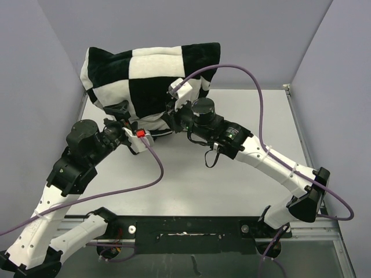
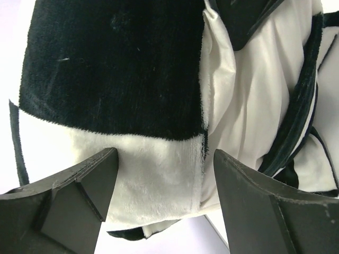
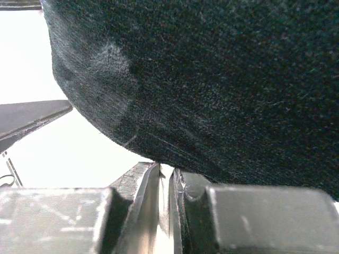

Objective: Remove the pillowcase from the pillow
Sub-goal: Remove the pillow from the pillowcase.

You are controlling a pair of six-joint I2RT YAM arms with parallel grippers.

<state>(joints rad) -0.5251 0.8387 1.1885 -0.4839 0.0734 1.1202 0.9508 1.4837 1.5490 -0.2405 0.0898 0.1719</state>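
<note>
The pillowcase (image 1: 151, 75), in big black-and-white squares, stands plump at the back left of the table and still covers most of the pillow. Smooth wrinkled white pillow (image 2: 249, 100) fabric shows at the cover's open lower end. My left gripper (image 1: 120, 119) is open at the lower left edge, and in the left wrist view (image 2: 165, 159) a white plush square of the pillowcase (image 2: 159, 174) lies between its fingers. My right gripper (image 1: 174, 110) is under the lower middle. Its jaws (image 3: 165, 169) are shut on a thin fold of white fabric, seemingly the pillow's, beneath black pillowcase (image 3: 212, 79) plush.
The grey table (image 1: 232, 174) stretches in front of and to the right of the pillow. Lilac walls close in at the back and on both sides. Purple cables (image 1: 255, 87) arc from both wrists, one over the pillow's right corner.
</note>
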